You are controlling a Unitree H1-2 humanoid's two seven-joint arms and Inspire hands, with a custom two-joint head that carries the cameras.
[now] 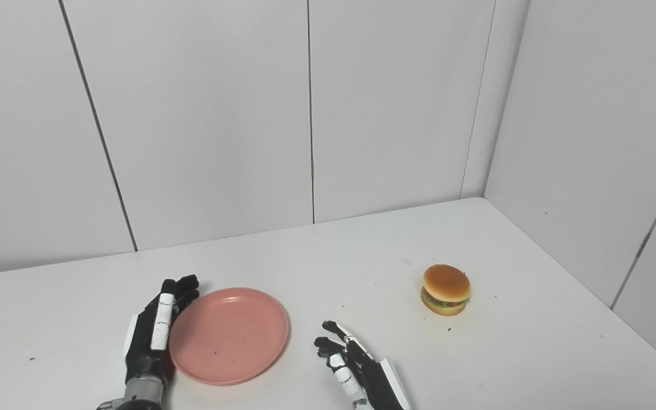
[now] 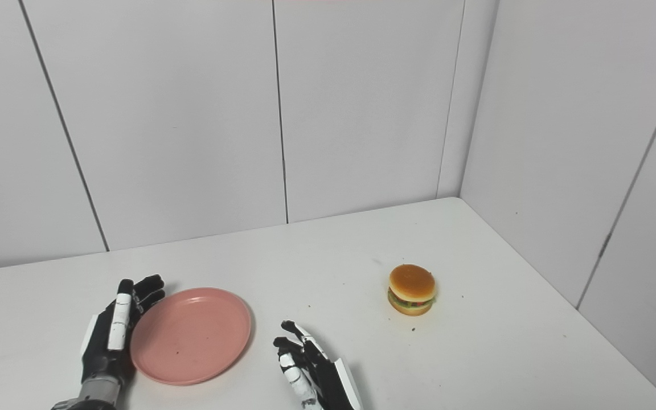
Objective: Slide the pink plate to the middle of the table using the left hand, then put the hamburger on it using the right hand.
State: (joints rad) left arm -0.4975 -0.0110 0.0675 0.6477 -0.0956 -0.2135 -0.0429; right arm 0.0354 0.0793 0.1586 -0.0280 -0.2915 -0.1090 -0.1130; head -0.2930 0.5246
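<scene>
Left hand (image 1: 154, 336): fingers extended and apart, holding nothing, standing on its edge along the left rim of the pink plate (image 1: 229, 335); whether it touches the rim cannot be told. Wrist cut off by the bottom edge.
Right hand (image 1: 356, 367): fingers spread, empty, low over the surface (image 1: 328, 256), just right of the plate and apart from it; palm partly out of frame.
Pink plate: empty, flat, left of centre.
Hamburger (image 1: 446, 289): upright, well right of the plate, beyond the right hand.
</scene>
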